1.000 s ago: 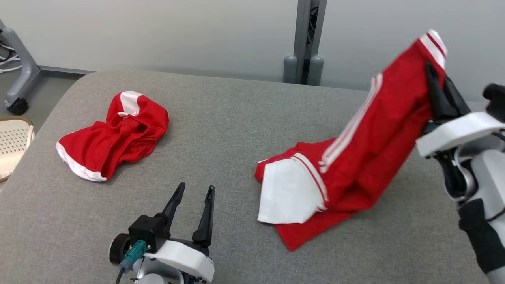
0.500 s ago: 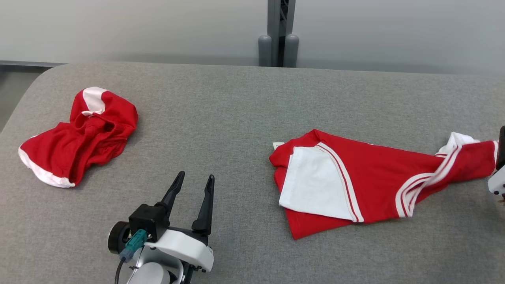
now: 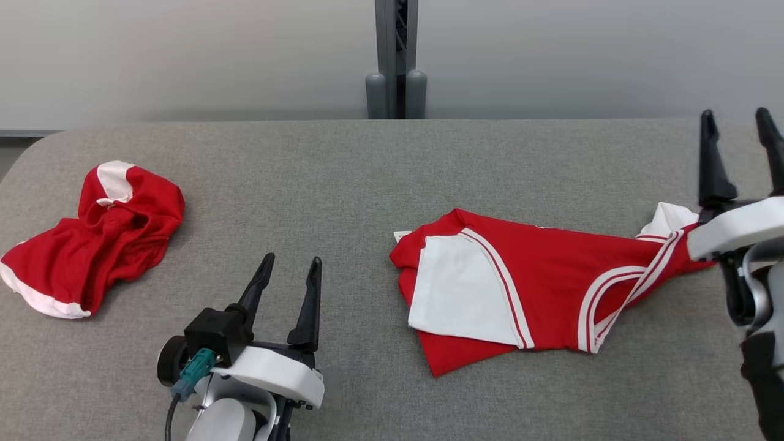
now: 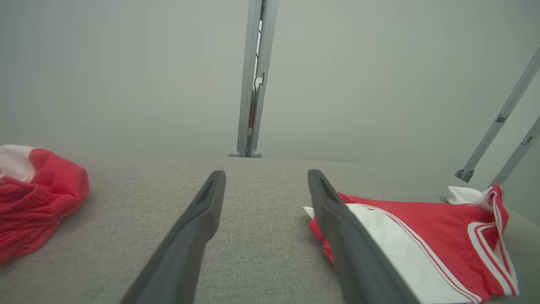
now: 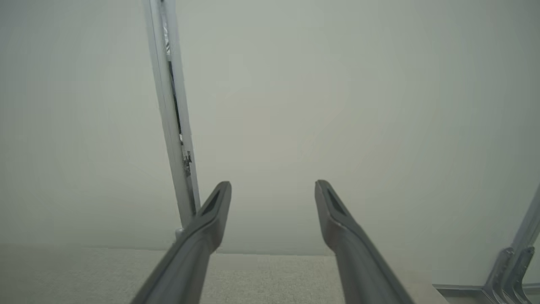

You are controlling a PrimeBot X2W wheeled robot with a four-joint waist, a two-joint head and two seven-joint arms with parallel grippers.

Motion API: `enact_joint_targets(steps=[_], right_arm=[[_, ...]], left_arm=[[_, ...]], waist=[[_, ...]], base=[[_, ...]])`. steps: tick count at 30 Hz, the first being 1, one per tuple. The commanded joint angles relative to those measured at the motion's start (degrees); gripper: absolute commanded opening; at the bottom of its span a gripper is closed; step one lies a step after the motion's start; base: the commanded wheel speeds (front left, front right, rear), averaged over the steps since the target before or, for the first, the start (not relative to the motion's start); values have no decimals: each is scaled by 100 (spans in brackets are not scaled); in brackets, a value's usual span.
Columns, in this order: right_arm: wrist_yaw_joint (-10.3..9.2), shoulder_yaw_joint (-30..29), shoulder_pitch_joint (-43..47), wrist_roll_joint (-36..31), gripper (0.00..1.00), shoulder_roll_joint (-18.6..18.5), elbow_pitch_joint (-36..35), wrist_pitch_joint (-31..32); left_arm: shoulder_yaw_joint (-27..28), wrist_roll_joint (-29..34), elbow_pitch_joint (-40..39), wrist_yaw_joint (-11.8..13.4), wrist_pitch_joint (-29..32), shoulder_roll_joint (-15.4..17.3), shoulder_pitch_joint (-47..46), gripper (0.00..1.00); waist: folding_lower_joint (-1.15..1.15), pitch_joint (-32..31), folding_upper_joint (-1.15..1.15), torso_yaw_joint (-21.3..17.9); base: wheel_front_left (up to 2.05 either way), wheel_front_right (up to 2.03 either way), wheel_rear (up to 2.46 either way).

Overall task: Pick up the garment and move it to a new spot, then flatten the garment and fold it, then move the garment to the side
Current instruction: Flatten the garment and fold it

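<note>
Grey woven-fabric counter (image 3: 367, 184) with rounded corners, matte nap. The red jersey garment with a white panel and striped trim (image 3: 551, 288) lay on it right of centre, stretched long but not flat. Its right end was twisted, with the trim looped over itself, and the near corner was tucked under. A second ago I had that end lifted in the right gripper (image 3: 735, 113). That gripper had now let go, fingers parted and empty, above the garment's right end. I judged the relocation done and flattening next. A crumpled red-and-white cloth heap (image 3: 92, 245) sat at the far left. The left gripper (image 3: 291, 259) hung spread, holding nothing.
</note>
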Motion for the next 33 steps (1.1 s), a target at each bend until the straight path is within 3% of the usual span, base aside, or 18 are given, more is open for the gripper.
enact_joint_targets(steps=[1,6,11,17,24,33], right_arm=[[2,176,361,-12,100,33,-492,-6],[1,445,1276,-215,100,166,-1870,-7],[1,577,2089,-248,100,432,-2463,-6],[1,691,2620,-338,100,647,-2383,-7],[1,982,2529,-369,100,631,-2395,-7],[1,2921,2217,-351,100,313,-1646,-6]], left_arm=[[59,-12,-42,36,-19,22,29,100],[187,-3,-160,95,-19,23,130,100],[339,62,-244,135,-19,22,312,100],[417,105,-189,96,-19,22,486,100],[407,102,-154,45,-19,24,422,100],[198,-7,-70,66,-20,23,325,100]], waist=[[0,-68,0,-25],[0,-181,0,-21],[0,-275,0,27],[0,-303,0,132],[0,-230,0,239],[0,-80,0,580]], base=[[0,0,0],[0,0,0],[0,0,0],[0,0,0],[0,0,0],[0,0,0]])
